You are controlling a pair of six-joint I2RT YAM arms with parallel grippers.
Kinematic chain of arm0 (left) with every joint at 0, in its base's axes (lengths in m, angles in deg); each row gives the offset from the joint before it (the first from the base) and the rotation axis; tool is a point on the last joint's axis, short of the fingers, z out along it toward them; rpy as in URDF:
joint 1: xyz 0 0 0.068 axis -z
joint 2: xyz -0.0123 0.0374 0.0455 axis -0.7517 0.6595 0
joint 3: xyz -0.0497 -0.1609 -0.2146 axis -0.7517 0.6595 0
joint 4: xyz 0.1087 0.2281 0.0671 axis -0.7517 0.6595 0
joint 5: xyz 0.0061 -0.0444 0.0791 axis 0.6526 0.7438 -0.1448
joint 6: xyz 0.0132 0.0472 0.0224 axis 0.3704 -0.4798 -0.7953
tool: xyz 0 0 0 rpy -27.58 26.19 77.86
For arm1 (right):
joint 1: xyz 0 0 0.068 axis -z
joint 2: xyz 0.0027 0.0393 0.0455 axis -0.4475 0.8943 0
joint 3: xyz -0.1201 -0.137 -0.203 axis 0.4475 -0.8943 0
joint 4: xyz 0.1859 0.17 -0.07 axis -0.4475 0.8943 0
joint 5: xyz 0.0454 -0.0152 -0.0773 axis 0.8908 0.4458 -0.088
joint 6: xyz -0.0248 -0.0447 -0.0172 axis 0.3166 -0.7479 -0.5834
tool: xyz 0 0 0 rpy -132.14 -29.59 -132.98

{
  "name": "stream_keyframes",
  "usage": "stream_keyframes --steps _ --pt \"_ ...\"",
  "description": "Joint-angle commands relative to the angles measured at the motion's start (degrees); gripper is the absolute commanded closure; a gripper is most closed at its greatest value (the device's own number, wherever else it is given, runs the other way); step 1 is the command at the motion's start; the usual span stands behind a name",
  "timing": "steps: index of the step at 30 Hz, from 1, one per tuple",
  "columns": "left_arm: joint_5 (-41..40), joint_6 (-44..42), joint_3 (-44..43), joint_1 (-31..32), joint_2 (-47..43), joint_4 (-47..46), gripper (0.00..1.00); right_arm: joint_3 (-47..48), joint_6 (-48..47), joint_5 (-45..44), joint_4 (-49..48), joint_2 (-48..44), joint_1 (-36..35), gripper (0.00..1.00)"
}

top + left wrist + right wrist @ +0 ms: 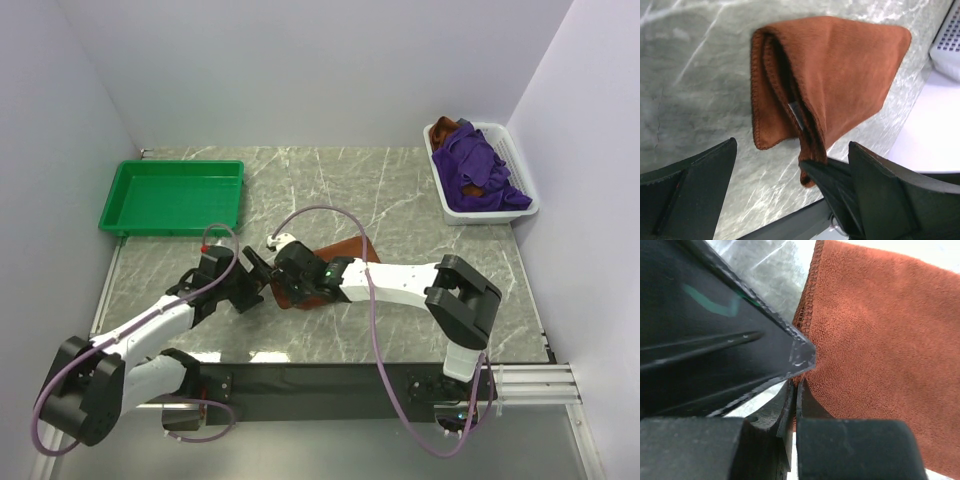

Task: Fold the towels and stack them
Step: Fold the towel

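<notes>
Surface: grey veined marble-look tabletop [400,190], boxed in by plain pale walls [300,70].
Count: one folded rust-brown plush towel [348,252] near the centre; one green plastic rectangular tray [125,190] far left; one white slotted plastic basket [522,180] far right, heaped with crumpled deep purple towels [480,165], their number unclear.
Texture: fuzzy pile, stitched hem, layered folds.
Right gripper [799,377]: jaws pressed together, pinching the folded towel's left hem.
Left gripper [792,150]: jaws spread wide, just left of it.
</notes>
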Motion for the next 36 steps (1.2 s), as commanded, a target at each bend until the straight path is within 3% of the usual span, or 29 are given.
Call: stream_keyframes --steps 1,4,10,12,17,20,27,36 --pt "-3.39 5.15 1.82 0.97 0.75 -4.66 0.01 -0.28 1.41 2.56 -3.07 -1.54 -0.16 1.0" --pt "-5.41 5.5 2.34 1.06 -0.38 -3.44 0.01 0.43 1.94 1.15 -1.57 -0.22 -0.16 1.0" --pt "-10.33 2.78 -0.37 0.8 -4.51 5.33 0.01 5.69 0.71 -3.77 4.75 3.99 -2.44 0.87" --pt "-11.31 1.11 -1.43 -0.25 -5.22 7.28 0.01 7.72 0.71 -4.91 6.69 5.49 -3.15 0.82" --pt "-11.4 -3.88 -3.1 -6.56 -7.95 13.77 0.01 12.02 1.41 -6.93 11.07 7.51 -4.03 0.57" --pt "-11.4 -8.01 -5.03 -10.43 -9.53 17.2 0.01 14.74 2.2 -8.43 13.45 8.83 -4.64 0.49" --pt "-14.82 -16.38 -11.71 -14.58 -11.38 23.46 0.01 21.25 4.75 -11.59 19.26 13.66 -6.05 0.47" --pt "-13.16 -19.72 -11.01 -15.02 -12.87 23.02 0.01 23.81 7.56 -13.88 22.16 18.23 -6.05 0.48"
